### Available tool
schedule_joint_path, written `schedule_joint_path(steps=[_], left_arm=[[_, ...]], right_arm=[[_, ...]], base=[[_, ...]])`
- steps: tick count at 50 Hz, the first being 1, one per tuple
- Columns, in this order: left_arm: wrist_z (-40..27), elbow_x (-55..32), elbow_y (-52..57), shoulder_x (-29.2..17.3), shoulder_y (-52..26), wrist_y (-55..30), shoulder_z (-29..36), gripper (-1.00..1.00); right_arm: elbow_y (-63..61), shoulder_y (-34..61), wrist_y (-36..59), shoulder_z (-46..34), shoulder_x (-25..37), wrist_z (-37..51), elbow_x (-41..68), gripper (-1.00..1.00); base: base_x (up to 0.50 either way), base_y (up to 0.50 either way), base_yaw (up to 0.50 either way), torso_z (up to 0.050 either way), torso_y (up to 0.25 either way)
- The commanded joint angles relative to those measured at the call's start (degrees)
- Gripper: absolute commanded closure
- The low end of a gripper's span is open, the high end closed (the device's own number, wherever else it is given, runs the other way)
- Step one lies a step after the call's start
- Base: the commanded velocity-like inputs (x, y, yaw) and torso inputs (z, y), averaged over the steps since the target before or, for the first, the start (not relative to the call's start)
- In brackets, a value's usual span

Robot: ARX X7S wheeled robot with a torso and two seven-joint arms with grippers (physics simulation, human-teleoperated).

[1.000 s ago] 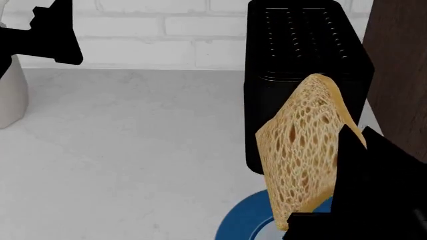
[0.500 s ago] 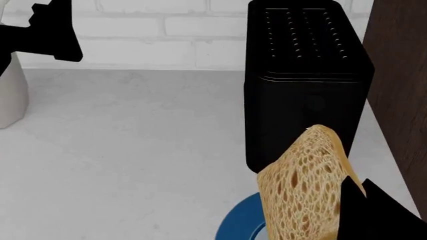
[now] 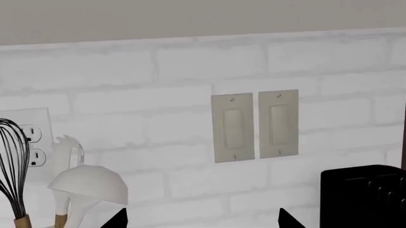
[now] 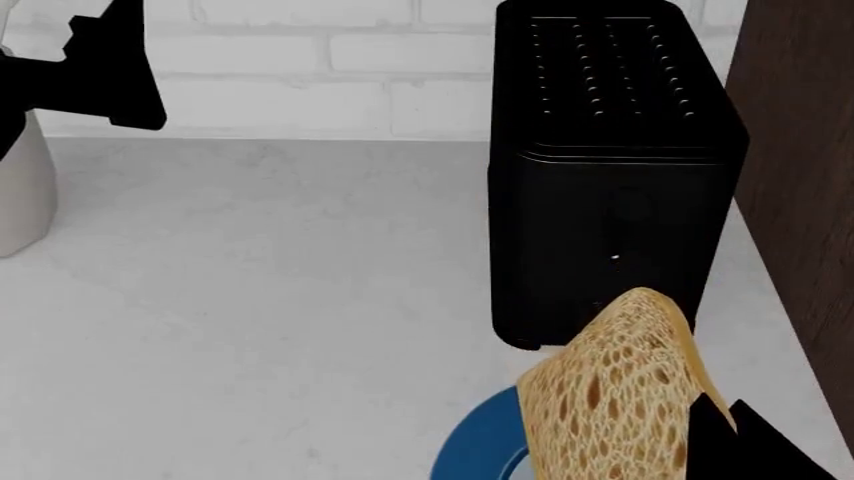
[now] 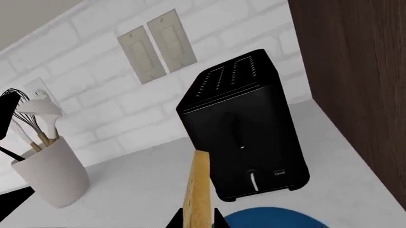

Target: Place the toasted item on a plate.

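Observation:
The toasted item (image 4: 607,395), a golden-tan holey slice of bread, stands on edge at the lower right of the head view, in front of the black toaster (image 4: 607,170). My right gripper (image 5: 195,219) is shut on it; in the right wrist view the slice (image 5: 198,190) rises edge-on between the two fingertips. Just beneath it shows part of the plate's blue rim (image 4: 474,445), also visible as a blue arc (image 5: 279,218) below the toaster (image 5: 241,137). My left gripper (image 3: 199,221) hangs high near the back wall, open, with nothing between its tips.
A pale utensil crock (image 5: 51,173) with a whisk (image 3: 13,166) and a white ladle (image 3: 89,185) stands at the left. A dark wooden cabinet side (image 4: 794,140) rises right of the toaster. White brick wall with switches (image 3: 254,126) lies behind.
The right gripper has lowered the bread from in front of the toaster's upper body down toward the blue plate. The left arm has stayed in place.

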Motion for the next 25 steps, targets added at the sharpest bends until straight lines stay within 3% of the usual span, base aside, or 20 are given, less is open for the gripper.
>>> schedule_joint_path(steps=[1,25], left_arm=[[-0.1,-0.1,-0.2,-0.1,0.1,0.4,-0.1,-1.0],[-0.5,-0.5,0.6,0.0,0.2,0.4,0.8,-1.0]], right_arm=[[0.2,-1.8,2.4,2.5,-2.5,-3.4,-2.2,1.0],[2.0,-3.2,11.1,8.7,-9.8,-15.4,-12.3,1.0]], base=[[0.0,0.0,0.0,0.0,0.0],[0.0,0.0,0.0,0.0,0.0]])
